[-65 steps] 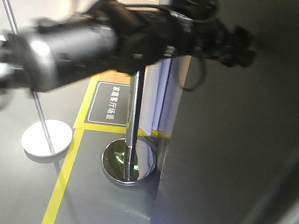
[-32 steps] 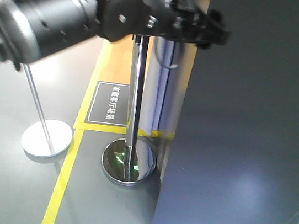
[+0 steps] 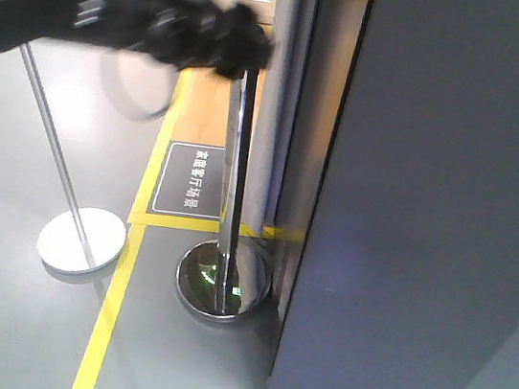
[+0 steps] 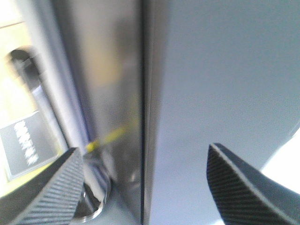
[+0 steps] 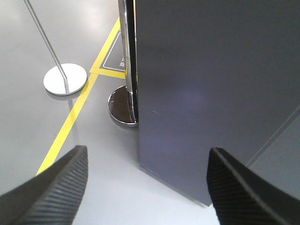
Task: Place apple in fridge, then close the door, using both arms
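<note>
Reaching in from the left, the left arm is blurred; its claw gapes empty, facing the tall upright fridge straight ahead. The right claw, also wide and empty, sits farther off. No apple shows.

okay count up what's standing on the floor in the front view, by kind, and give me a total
Fridge: 1
Shiny chrome post with mirrored round base: 1
Thin leaning pole with white round base: 1
Dark floor sign with white lettering: 1
Total: 4
</note>
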